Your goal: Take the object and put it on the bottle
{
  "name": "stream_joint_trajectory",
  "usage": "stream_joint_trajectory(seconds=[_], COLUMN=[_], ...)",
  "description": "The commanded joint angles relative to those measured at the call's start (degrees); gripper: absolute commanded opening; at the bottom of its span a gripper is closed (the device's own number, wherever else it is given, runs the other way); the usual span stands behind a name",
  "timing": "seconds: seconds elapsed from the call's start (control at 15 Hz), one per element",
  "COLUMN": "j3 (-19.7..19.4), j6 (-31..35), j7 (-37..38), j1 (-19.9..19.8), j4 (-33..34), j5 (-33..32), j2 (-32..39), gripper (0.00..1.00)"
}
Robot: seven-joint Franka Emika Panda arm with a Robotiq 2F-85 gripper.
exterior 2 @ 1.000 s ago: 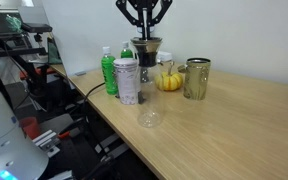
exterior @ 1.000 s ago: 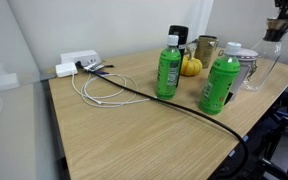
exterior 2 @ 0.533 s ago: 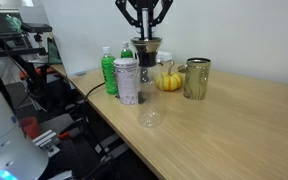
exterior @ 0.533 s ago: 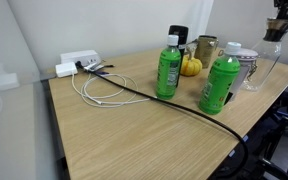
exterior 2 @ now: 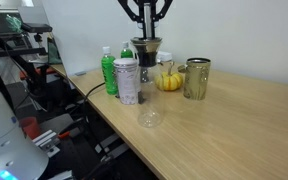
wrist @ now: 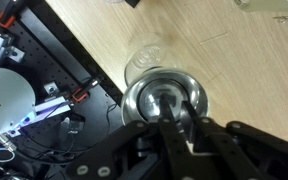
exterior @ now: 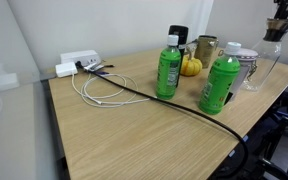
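My gripper (exterior 2: 144,32) hangs high over the table's edge, slightly open in a cone-shaped object with a metal rim (exterior 2: 144,48). The object also shows under the gripper (exterior: 281,20) in an exterior view (exterior: 273,32). In the wrist view the fingers (wrist: 170,102) reach into its round shiny top (wrist: 142,95). A clear glass vessel (exterior 2: 149,115) stands below, near the table edge; it also shows in an exterior view (exterior: 256,68) and in the wrist view (wrist: 144,58). Two green bottles (exterior: 167,68) (exterior: 221,85) stand on the table, apart from the gripper.
A silver can with a white lid (exterior 2: 127,82), a small yellow pumpkin (exterior 2: 169,80), a metal cup (exterior 2: 196,78) and a black-capped bottle (exterior: 178,35) stand together. A black cable (exterior: 134,92) and white cords (exterior: 94,90) lie across the table near a white power strip (exterior: 76,62).
The gripper has edged very slightly to the side and upward. Nothing on the table has moved.
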Motion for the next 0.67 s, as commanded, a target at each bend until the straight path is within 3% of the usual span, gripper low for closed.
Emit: stream_joint_trajectory(seconds=[0.0,0.6], j3=[0.29,0.32], j6=[0.92,0.63], j7=[-0.97,-1.04], j1=[-0.83,-0.74], j4=[1.21,4.74], j5=[1.2,1.37], j2=[-0.19,-1.03], gripper=[0.0,0.0])
